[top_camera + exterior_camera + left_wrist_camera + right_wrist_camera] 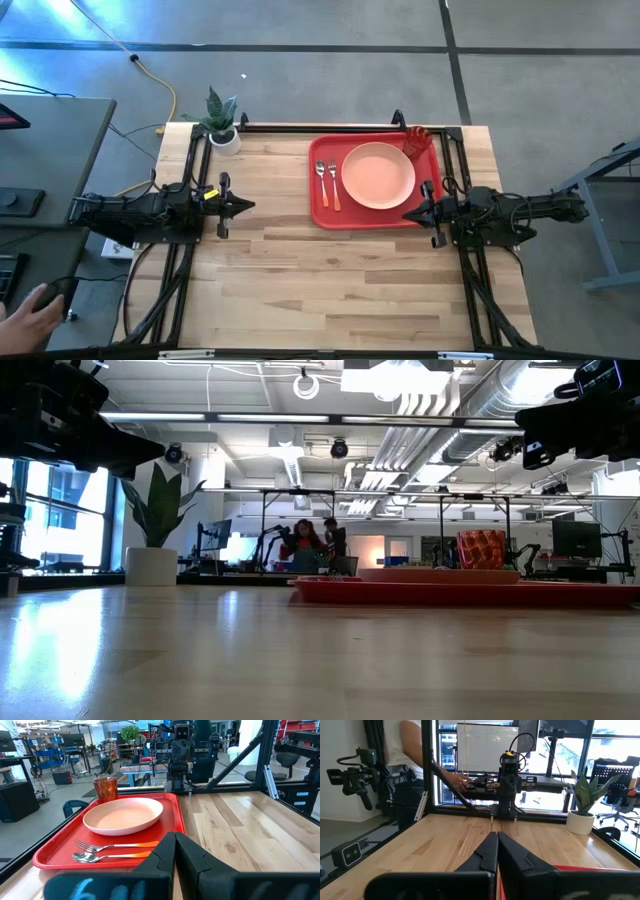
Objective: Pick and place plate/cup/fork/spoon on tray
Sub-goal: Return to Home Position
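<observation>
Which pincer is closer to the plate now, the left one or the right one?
The right. The right pincer hangs at the tray's edge, just beside the plate. The left pincer waits over bare wood, well off the tray's other side.

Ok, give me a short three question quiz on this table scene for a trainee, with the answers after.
1. True or false: the cup stands on the tray.
2. Which lies nearer the plate: the fork or the spoon?
3. Multiple choice: the left gripper is
A. shut on the fork
B. shut and empty, over bare table
C. open over the plate

Key
1. True. It stands in the tray's far right corner, beside the plate.
2. The fork; the spoon lies on its other side, toward the tray's left rim.
3. B. The right gripper is also shut, at the tray's near right edge.
</observation>
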